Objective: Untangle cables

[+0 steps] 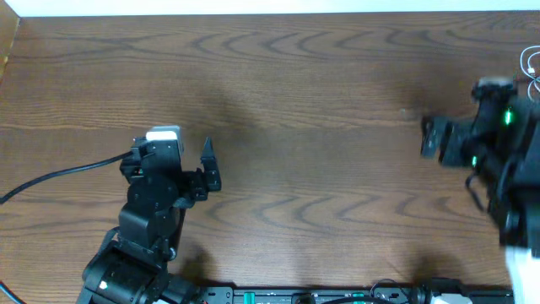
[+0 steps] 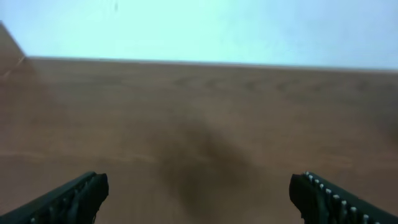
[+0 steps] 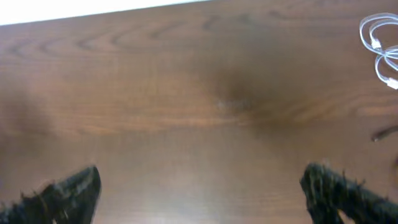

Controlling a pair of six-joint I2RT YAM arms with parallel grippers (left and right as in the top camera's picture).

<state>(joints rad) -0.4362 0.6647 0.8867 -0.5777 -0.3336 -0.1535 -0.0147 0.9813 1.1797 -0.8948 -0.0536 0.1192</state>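
Observation:
The white cable [image 1: 529,62] lies in small loops at the table's far right edge; it also shows in the right wrist view [image 3: 375,43] at the upper right. A thin dark strand [image 3: 384,133] pokes in at that view's right edge; I cannot tell if it is the black cable. My right gripper [image 1: 427,138] [image 3: 202,186] is open and empty, above bare wood, left of the white cable and apart from it. My left gripper [image 1: 211,165] [image 2: 199,193] is open and empty over the table's left half, far from both cables.
A thick black arm wire [image 1: 59,176] runs from the left arm to the table's left edge. The wooden table [image 1: 304,84] ends at a pale far edge. The arm bases [image 1: 126,270] stand along the front edge.

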